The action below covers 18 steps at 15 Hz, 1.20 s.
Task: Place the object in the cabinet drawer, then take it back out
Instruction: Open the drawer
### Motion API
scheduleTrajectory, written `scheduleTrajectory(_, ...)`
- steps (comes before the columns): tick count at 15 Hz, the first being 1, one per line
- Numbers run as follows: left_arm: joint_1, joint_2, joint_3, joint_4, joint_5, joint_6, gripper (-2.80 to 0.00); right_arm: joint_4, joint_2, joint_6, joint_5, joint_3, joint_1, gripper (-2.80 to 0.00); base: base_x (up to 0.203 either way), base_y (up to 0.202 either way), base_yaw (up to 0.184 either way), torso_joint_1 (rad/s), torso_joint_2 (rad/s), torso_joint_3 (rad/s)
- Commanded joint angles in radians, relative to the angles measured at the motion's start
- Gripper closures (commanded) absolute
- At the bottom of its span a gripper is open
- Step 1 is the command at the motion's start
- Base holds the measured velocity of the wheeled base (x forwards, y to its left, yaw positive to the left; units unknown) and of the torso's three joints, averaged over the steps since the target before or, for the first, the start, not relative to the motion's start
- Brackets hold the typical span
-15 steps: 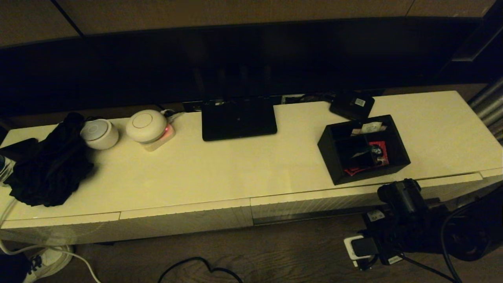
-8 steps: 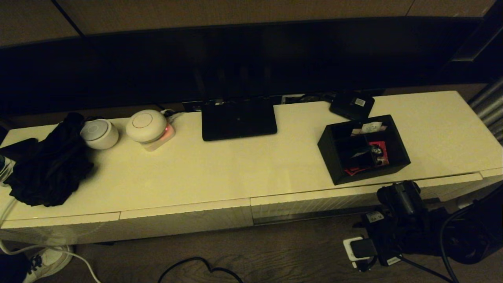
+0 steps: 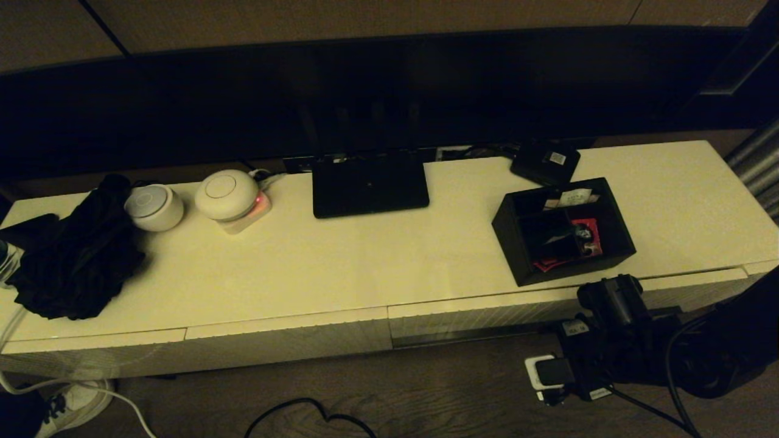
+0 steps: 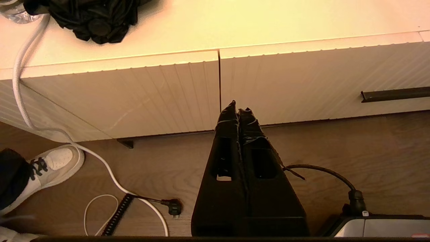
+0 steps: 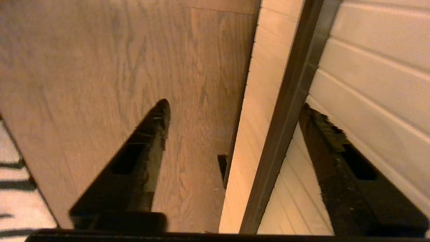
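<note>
- The black divided box (image 3: 563, 230) is sitting upright, open top up, on the cabinet top (image 3: 365, 261) toward its right end, close to the front edge. Its long axis is running roughly along the cabinet's length, turned slightly so its right end lies farther back. Red and white packets are showing inside.
- The drawer (image 3: 487, 313) with the ribbed white front is lying below the box; a dark handle bar (image 5: 285, 124) is running along it.
- My right gripper (image 5: 235, 114) is hovering low before that drawer front, fingers spread wide, with the handle bar lying between them in the wrist view.
- My left gripper (image 4: 238, 109) is hanging low near the seam between the two drawer fronts, fingers pressed together, gripping nothing.
- A black router (image 3: 369, 182) and a small flat black device (image 3: 546, 162) are resting farther back; wood flooring (image 3: 426, 395) is lying below.
</note>
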Motion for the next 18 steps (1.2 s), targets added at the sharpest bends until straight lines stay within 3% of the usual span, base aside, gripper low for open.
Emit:
scheduleTrajectory(1,0.000,0.000,0.003,0.000,0.001,0.000,0.00,-0.034,0.055,0.007,-0.001,-0.016,-0.005,-2.80,0.000,0.000,0.000,0.000,0.00,0.000)
scheduleTrajectory(4,0.000,0.000,0.003,0.000,0.001,0.000,0.00,-0.068,0.096,0.047,-0.001,-0.040,-0.013,-2.80,0.000,0.000,0.000,0.000,0.00,0.000)
scheduleTrajectory(13,0.000,0.000,0.003,0.000,0.001,0.000,0.00,-0.068,0.153,0.063,-0.001,-0.112,-0.027,-2.80,0.000,0.000,0.000,0.000,0.00,0.000)
scheduleTrajectory(18,0.000,0.000,0.003,0.000,0.001,0.000,0.00,-0.062,0.149,0.061,0.002,-0.069,-0.029,-2.80,0.000,0.000,0.000,0.000,0.00,0.000)
